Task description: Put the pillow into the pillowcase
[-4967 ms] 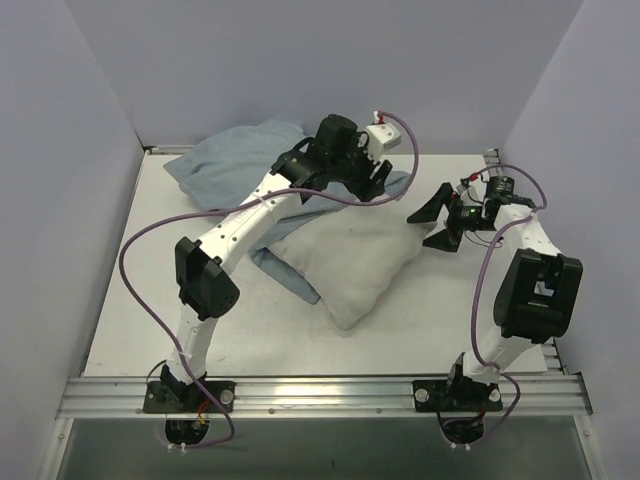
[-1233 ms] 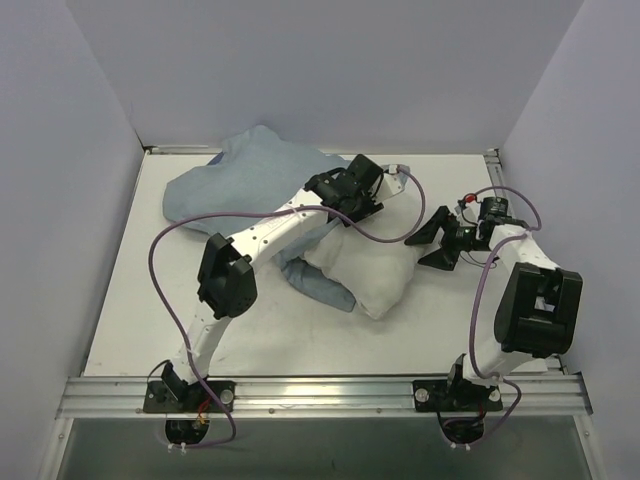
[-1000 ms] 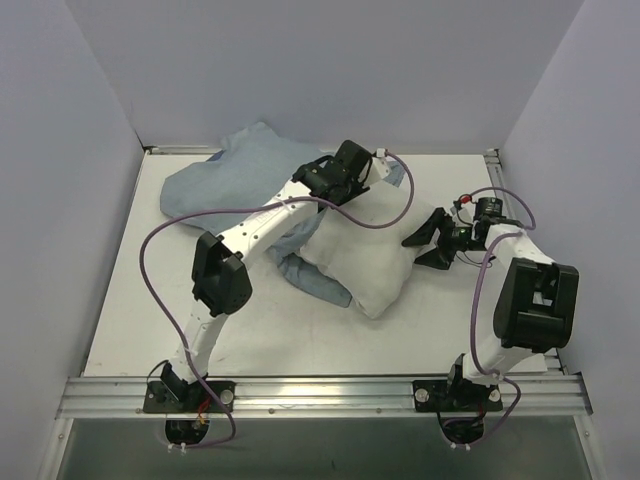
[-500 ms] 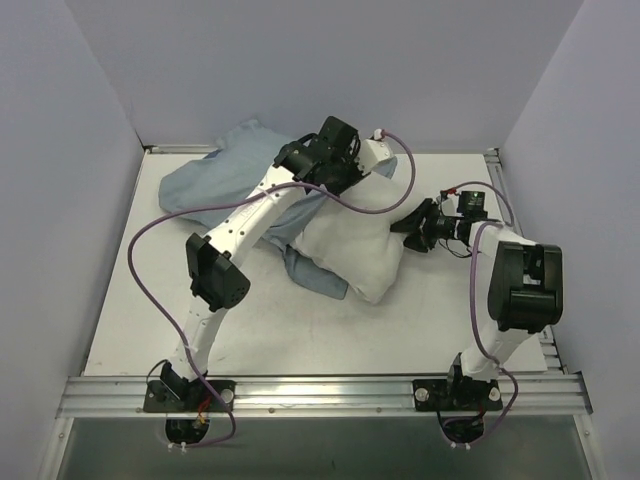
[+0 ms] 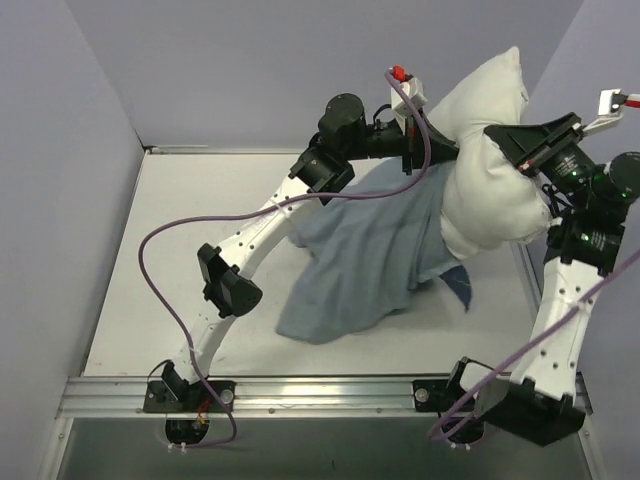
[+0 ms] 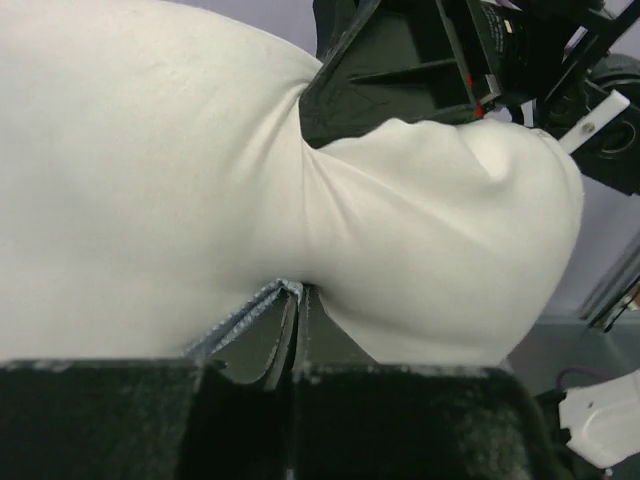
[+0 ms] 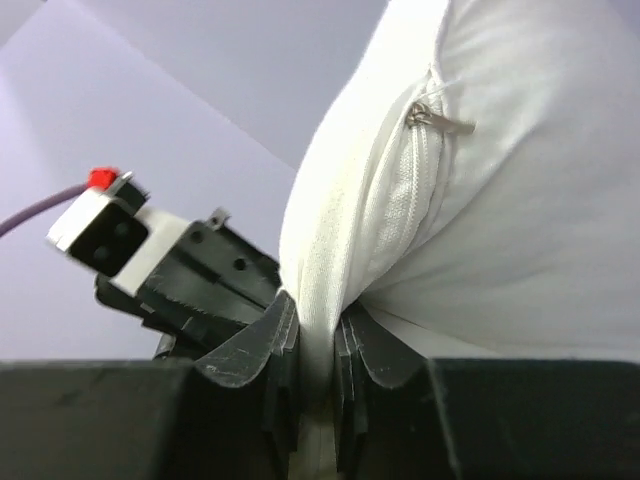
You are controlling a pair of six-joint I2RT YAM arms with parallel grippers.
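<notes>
The plump white pillow (image 5: 488,165) hangs in the air at the back right, well above the table. My right gripper (image 5: 517,150) is shut on it from the right; in the right wrist view the jaws pinch its zippered seam (image 7: 318,330). My left gripper (image 5: 432,150) reaches in from the left and is shut on an edge of the blue pillowcase (image 5: 365,250), which drapes from there down to the table. In the left wrist view a thin blue-grey hem (image 6: 262,300) sits between the closed fingertips, pressed against the pillow (image 6: 150,180).
The white table (image 5: 150,260) is walled by purple panels at the back and both sides. A metal rail (image 5: 320,392) runs along the near edge. The left arm's purple cable (image 5: 165,290) loops over the table's left half.
Both arms have risen from the table to the back right. The right gripper closed on the pillow and lifted it; the left closed on the pillowcase and raised it alongside.
</notes>
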